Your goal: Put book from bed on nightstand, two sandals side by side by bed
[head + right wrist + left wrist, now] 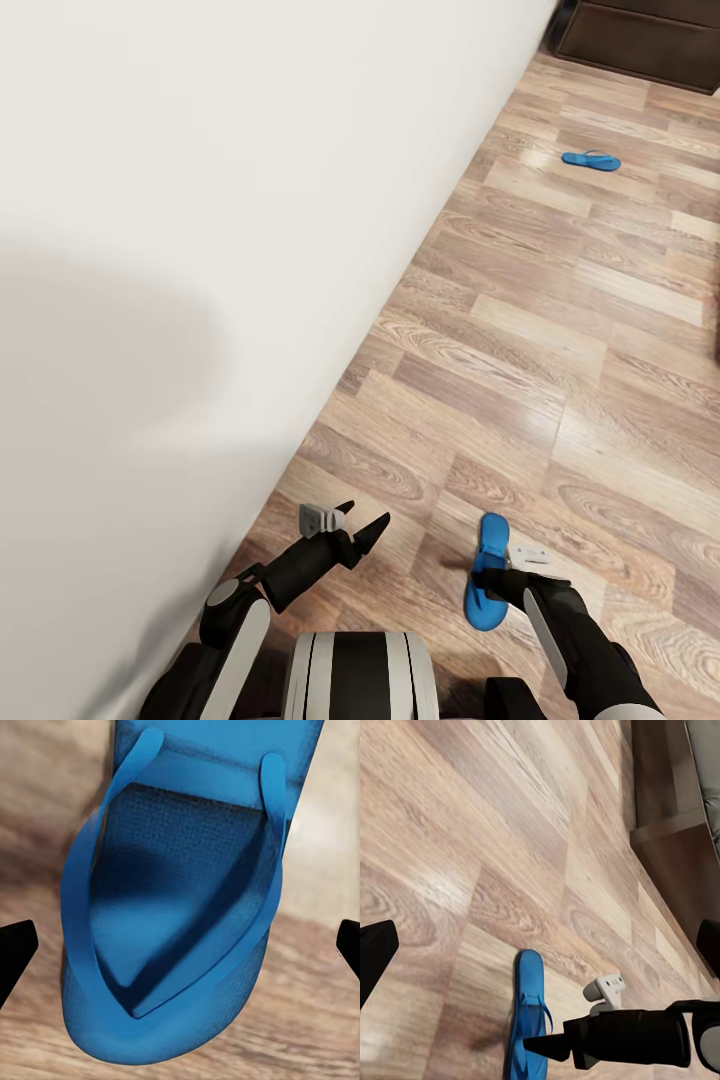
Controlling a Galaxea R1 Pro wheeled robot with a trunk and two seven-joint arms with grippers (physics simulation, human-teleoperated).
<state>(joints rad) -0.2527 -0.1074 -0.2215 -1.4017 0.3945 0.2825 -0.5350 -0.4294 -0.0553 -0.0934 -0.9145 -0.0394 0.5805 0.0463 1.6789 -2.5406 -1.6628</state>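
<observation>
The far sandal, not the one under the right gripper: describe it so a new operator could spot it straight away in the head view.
Follow the white wall along the wood-plank floor towards the dark wooden cabinet at the far end. Short of it, the far sandal lies flat and alone on the planks. Its twin, the near sandal, lies at the right gripper.

Bright even light, soft shadow on wall [110, 330], wrist pics slightly blurry.
</observation>
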